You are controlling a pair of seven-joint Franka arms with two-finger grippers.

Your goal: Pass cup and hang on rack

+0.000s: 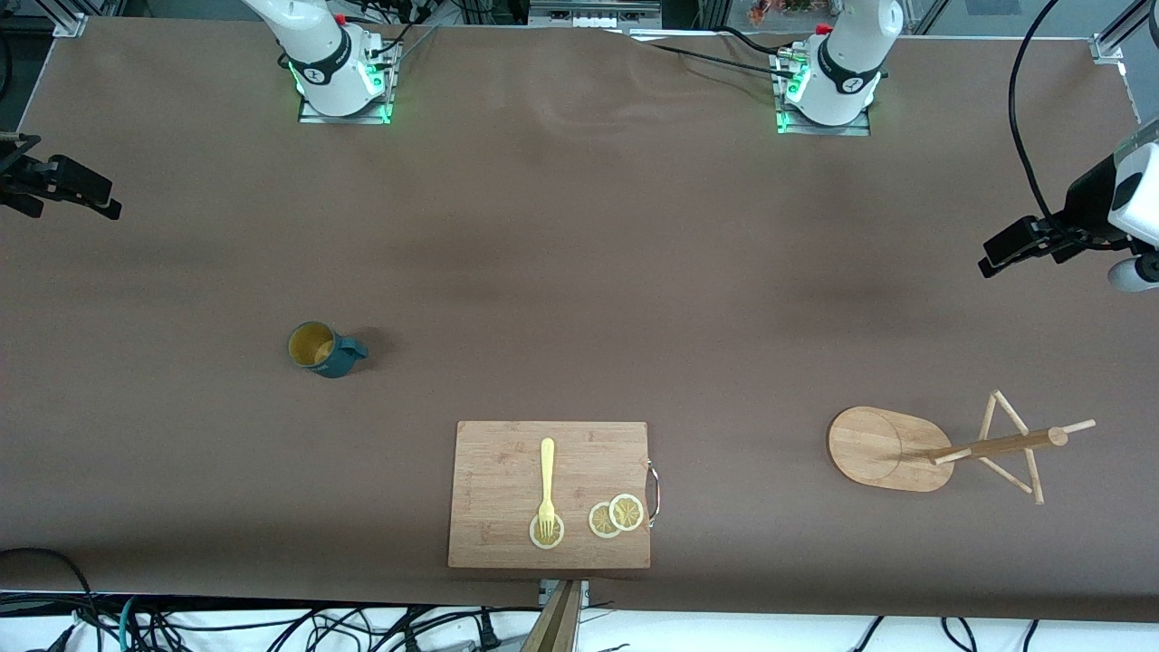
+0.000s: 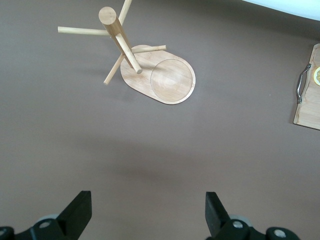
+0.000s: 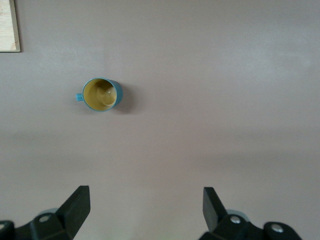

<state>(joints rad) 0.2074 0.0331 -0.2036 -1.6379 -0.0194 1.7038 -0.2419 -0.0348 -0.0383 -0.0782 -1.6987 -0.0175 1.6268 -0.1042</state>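
Note:
The cup (image 1: 321,349), a dark teal mug with a tan inside, stands upright on the brown table toward the right arm's end, handle pointing toward the middle of the table. The right wrist view shows the cup (image 3: 101,95) from above. The rack (image 1: 996,445), a bamboo mug tree on an oval base, stands toward the left arm's end; the left wrist view shows the rack (image 2: 165,75) too. My right gripper (image 1: 107,199) (image 3: 146,210) hangs open over bare table, well apart from the cup. My left gripper (image 1: 1005,252) (image 2: 148,212) hangs open and empty over bare table, apart from the rack.
A wooden cutting board (image 1: 507,462) lies near the table's front edge, between cup and rack, carrying a yellow fork (image 1: 546,480) and lemon slices (image 1: 616,514). A metal handle (image 1: 654,493) sticks out of the board toward the rack. Cables run along the front edge.

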